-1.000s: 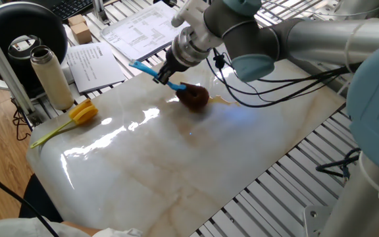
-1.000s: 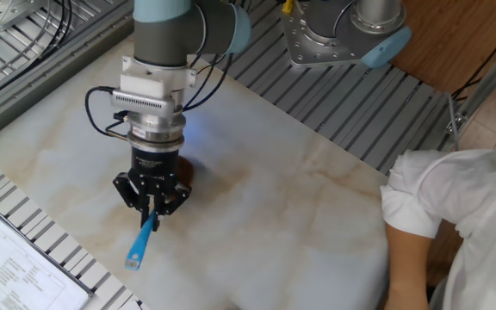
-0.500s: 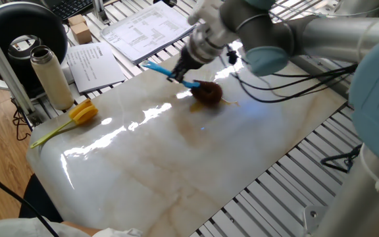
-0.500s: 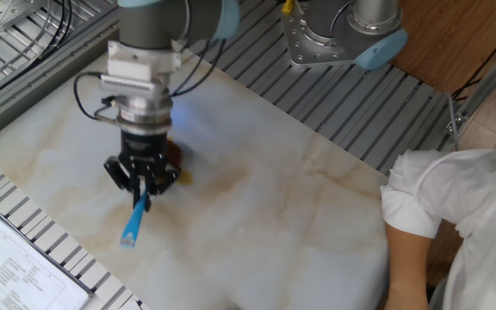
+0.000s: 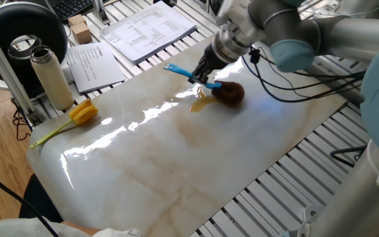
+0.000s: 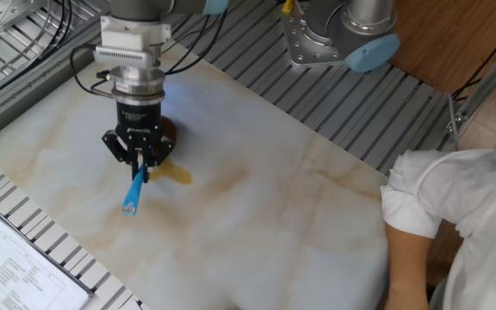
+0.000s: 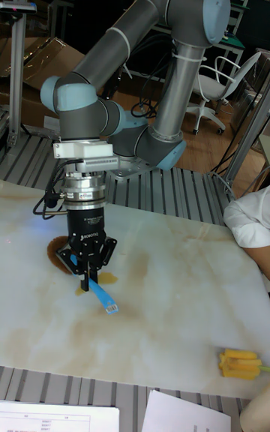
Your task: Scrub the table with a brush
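While gripper clamps it, brush juts outward

UR5 arm: grey tube links w/ pale-blue caps at the joints, silver-grey joint housings. Above the fingers sits a black cylindrical gripper body w/ small white lettering, topped by a ribbed silver ring and a white-grey flange block. Black cables loop off the wrist, just above that.

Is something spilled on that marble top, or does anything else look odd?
Yes: a small amber puddle lies on the table, beside the brush held in the pincer. A yellow sponge brush also lies loose near one edge.
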You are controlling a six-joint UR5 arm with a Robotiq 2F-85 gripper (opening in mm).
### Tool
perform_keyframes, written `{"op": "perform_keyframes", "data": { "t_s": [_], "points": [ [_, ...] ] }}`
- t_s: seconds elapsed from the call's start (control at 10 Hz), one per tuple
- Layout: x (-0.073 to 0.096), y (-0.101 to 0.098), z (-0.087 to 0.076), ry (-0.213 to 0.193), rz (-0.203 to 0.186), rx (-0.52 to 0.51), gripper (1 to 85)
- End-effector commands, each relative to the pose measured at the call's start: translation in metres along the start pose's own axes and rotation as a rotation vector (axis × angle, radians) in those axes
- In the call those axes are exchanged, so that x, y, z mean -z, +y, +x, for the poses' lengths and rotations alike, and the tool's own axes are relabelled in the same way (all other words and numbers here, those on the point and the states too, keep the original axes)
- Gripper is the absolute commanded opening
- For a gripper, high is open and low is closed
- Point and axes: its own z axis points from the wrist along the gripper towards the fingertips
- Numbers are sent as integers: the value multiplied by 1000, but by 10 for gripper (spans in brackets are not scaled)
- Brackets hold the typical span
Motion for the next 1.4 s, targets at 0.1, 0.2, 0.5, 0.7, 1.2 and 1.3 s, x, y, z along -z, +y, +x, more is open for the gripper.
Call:
{"op": "perform_keyframes", "data": {
  "t_s": [0.1,0.2,0.5,0.7,1.2,1.3],
  "points": [
    [-17,23,-46,-97,-29,-48,13],
    [-25,32,-63,-117,-31,-62,13],
    [-39,58,-108,-121,1,-114,13],
    [-37,58,-118,-97,38,-93,13],
    [-13,-5,-73,-105,-13,79,13],
    [-15,-7,-68,-129,-33,77,13]
  ]
}}
